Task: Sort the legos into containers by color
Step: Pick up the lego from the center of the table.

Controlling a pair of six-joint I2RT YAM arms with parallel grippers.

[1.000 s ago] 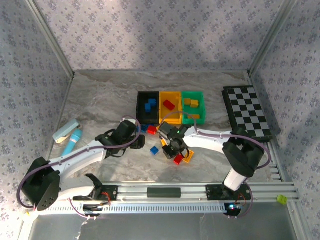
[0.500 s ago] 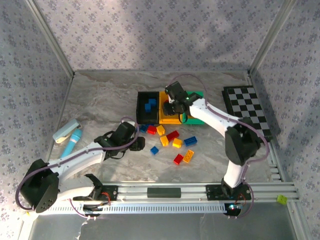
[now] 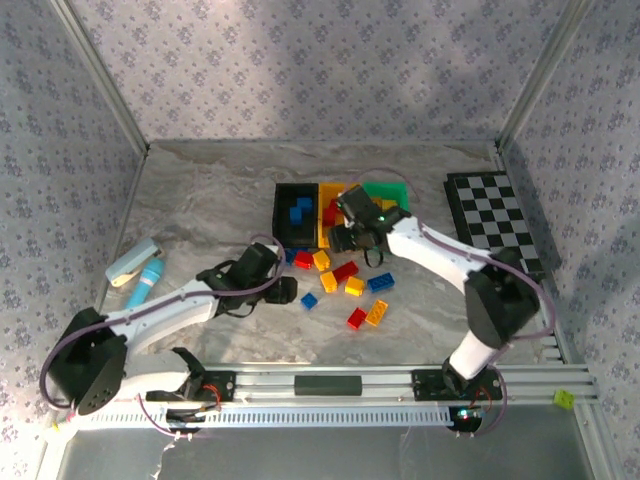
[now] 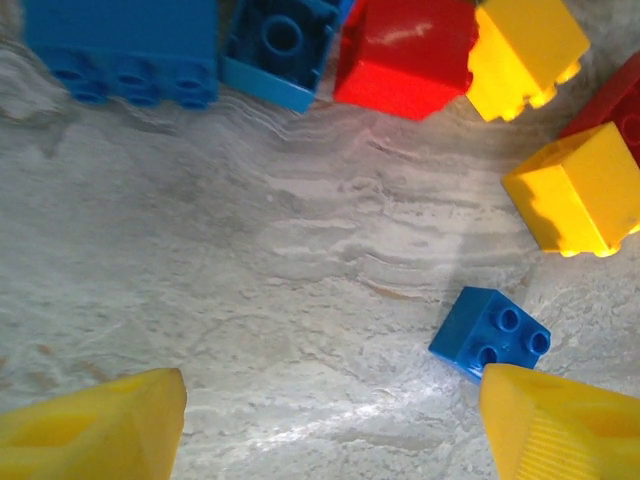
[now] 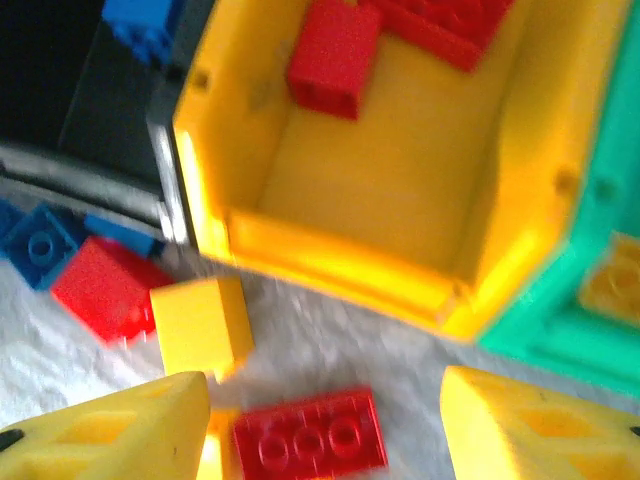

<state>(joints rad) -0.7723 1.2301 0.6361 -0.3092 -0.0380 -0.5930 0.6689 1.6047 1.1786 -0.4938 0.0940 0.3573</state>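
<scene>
Overhead, a black bin [image 3: 279, 215], yellow bin [image 3: 322, 228] and green bin [image 3: 395, 190] are seen in a far row, with loose bricks [image 3: 345, 271] scattered just nearer. From the left wrist, the left gripper [image 4: 325, 400] is shown spread and empty beside a blue brick [image 4: 490, 332]. From the right wrist, the right gripper [image 5: 325, 400] is shown spread, empty, above a red brick [image 5: 310, 442] by the yellow bin.

The white, tubular-linked left arm [image 3: 160, 310] and right arm [image 3: 440, 252] have bulky black joint housings, with thin lilac cables looping alongside. The left gripper [image 4: 335, 375] and right gripper [image 5: 325, 380] carry chunky yellow plastic wedge fingers [image 4: 100, 430].
</scene>
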